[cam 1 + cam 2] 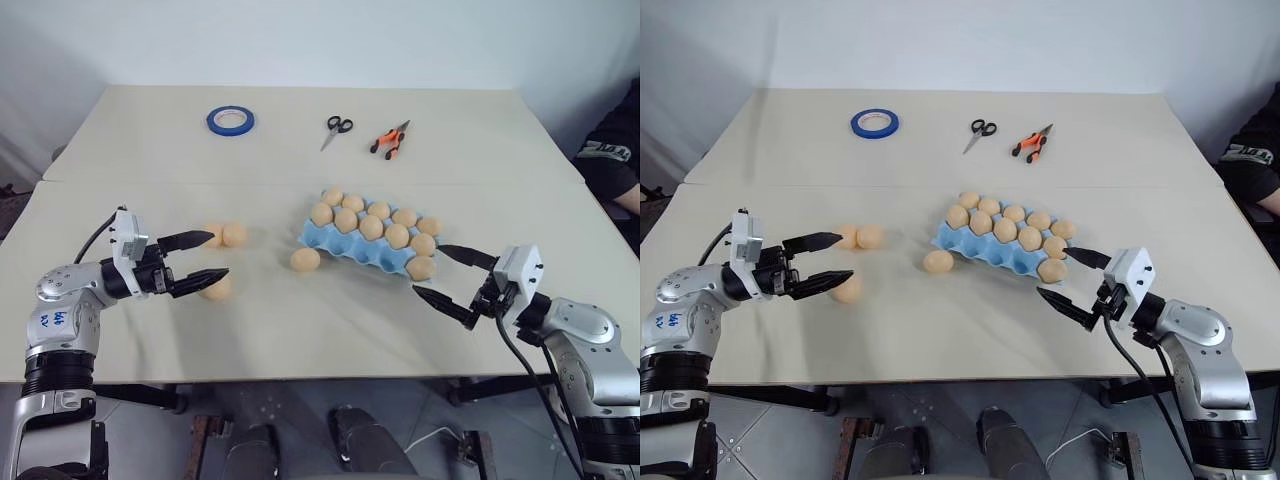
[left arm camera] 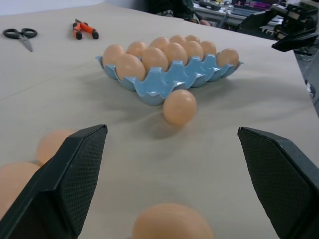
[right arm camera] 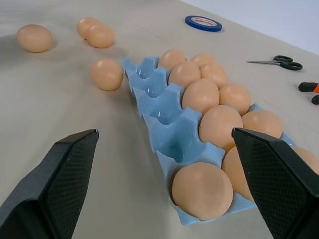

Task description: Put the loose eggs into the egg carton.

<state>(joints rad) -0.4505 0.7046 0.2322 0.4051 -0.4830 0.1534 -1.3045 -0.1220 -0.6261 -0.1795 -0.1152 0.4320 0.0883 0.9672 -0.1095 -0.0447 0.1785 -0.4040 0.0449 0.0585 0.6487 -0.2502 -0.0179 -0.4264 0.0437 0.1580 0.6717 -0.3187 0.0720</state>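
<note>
The light blue egg carton [image 1: 341, 248] lies right of the table's middle, its two far rows filled with several tan eggs and one more egg [image 1: 421, 267] in the near row's right end cup. A loose egg [image 1: 305, 260] rests against the carton's left front corner. Two loose eggs [image 1: 235, 235] touch each other further left, and another [image 1: 216, 289] lies nearer me. My left gripper [image 1: 218, 255] is open and empty, hovering level between that pair and the near egg. My right gripper [image 1: 428, 270] is open and empty just off the carton's right end.
At the far side lie a blue tape roll [image 1: 230, 121], scissors [image 1: 337, 128] and orange-handled pliers [image 1: 390, 140]. A person's dark sleeve [image 1: 612, 160] shows at the right edge. A seam between two tabletops [image 1: 150, 182] runs across behind the carton.
</note>
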